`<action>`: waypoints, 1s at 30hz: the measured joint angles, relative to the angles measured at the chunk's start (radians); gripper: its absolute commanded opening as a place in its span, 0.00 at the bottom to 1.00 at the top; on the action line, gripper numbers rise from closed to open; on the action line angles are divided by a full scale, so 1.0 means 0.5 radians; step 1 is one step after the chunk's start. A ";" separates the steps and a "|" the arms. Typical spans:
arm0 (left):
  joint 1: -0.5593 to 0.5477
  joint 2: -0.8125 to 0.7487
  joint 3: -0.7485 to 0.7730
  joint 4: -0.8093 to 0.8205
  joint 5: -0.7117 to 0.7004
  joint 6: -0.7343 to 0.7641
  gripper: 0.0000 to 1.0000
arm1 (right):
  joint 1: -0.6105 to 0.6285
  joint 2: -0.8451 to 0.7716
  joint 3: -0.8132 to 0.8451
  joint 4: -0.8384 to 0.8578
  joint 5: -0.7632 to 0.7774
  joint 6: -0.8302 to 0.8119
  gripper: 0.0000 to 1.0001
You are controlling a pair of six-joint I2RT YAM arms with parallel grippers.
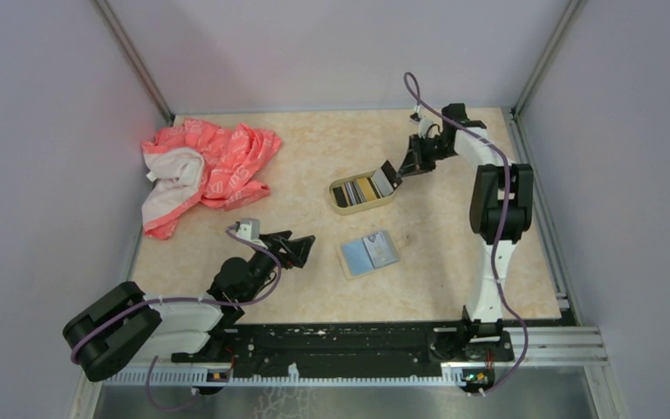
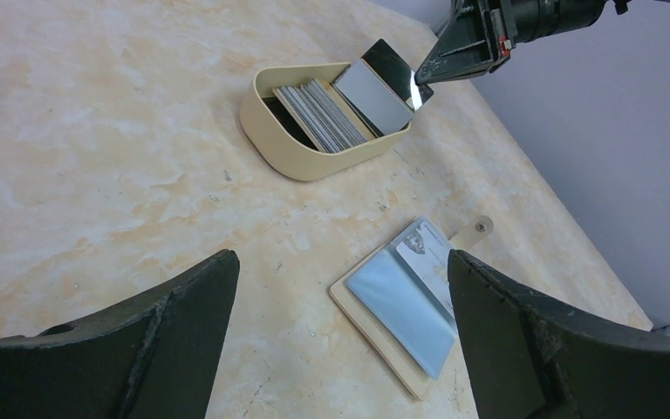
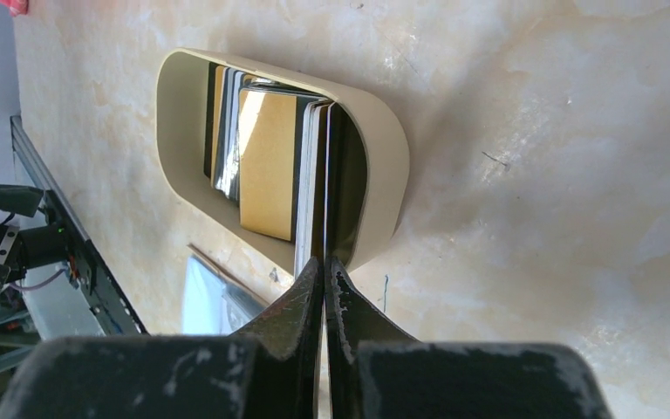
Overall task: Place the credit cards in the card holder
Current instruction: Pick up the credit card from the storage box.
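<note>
- A robot test cell in a lab: the worktop (image 1: 454,288) is boxed in on three sides by plain, pale lilac-grey panels (image 1: 52,131).
- Bare aluminium struts (image 1: 136,61) run up the corners where the panels meet.
- Two robot arms, the left arm (image 1: 183,310) and the right arm (image 1: 499,209), are bolted to a black base rail (image 1: 340,345) along the near edge, which sits on slotted metal framing (image 1: 567,345).
- Purple cables (image 1: 419,96) loop along the arms, uncovered.
- The marble-patterned worktop carries staged props: a crumpled pink cloth (image 1: 205,170) and a card holder (image 1: 358,209) with credit cards (image 1: 362,189) standing in it.
</note>
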 measured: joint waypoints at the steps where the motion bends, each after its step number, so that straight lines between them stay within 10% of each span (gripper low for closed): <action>1: 0.000 0.000 0.000 0.001 0.000 0.001 0.95 | -0.002 -0.005 0.000 0.002 0.005 0.000 0.00; 30: 0.000 0.014 0.000 0.018 0.074 0.025 0.99 | -0.148 -0.240 -0.092 0.039 -0.262 0.050 0.00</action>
